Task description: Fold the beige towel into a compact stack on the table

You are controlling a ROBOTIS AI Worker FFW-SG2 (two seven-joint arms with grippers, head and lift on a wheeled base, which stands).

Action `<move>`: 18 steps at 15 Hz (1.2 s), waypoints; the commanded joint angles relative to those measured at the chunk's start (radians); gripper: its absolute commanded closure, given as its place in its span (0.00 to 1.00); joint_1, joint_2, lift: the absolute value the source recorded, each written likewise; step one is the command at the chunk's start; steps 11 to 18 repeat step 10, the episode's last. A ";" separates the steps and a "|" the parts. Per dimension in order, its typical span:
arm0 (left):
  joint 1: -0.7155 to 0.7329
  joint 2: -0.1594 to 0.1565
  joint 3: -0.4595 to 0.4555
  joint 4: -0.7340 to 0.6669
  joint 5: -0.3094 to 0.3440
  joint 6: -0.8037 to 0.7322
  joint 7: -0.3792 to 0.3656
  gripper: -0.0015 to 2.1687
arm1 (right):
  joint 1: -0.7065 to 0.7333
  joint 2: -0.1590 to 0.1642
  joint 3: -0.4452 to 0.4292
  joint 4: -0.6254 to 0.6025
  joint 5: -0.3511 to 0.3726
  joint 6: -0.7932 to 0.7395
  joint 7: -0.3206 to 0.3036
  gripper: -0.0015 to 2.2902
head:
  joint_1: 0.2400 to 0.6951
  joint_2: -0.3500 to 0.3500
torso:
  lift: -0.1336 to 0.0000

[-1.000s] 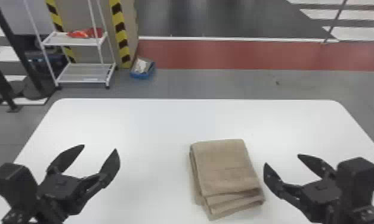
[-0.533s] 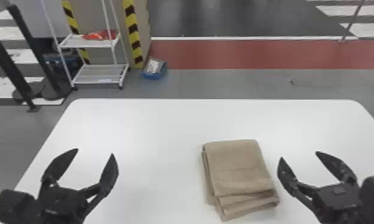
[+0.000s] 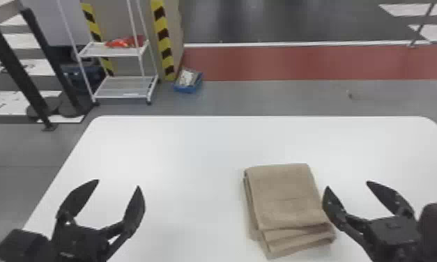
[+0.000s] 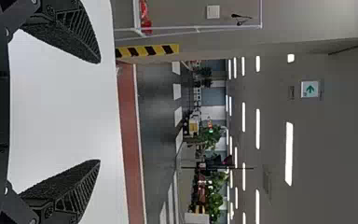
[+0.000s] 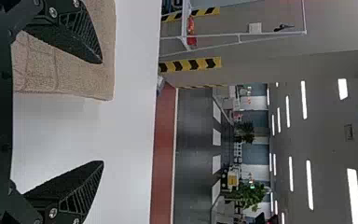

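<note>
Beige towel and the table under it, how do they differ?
The towel is beige and cloth-textured, while the table is white and smooth. The towel is small; the table is far bigger. The towel is folded in layers with uneven near edges, whereas the table is a single flat surface. Both are roughly one plain color.

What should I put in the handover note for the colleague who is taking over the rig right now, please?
Left gripper: open and empty, over the left part of the table.
Right gripper: open and empty, by the towel's right side; whether its nearer finger touches the cloth, I cannot tell.
Towel: flat on the table, right of the middle.
Done: it is folded into a compact, layered stack.
Left: the layers at the near edge stick out unevenly, so perhaps a light squaring-up; otherwise probably just backing the arms away.
</note>
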 commanded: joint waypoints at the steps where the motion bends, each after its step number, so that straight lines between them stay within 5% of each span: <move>1: 0.003 -0.003 0.001 -0.004 0.000 0.000 -0.002 0.06 | -0.004 0.004 0.006 0.002 0.001 0.002 0.000 0.06 | 1.00 0.60 | 0.07; 18: 0.003 -0.003 0.001 -0.007 0.000 0.003 -0.008 0.06 | -0.002 0.004 0.019 -0.003 0.003 0.008 0.003 0.06 | 1.00 0.62 | 0.07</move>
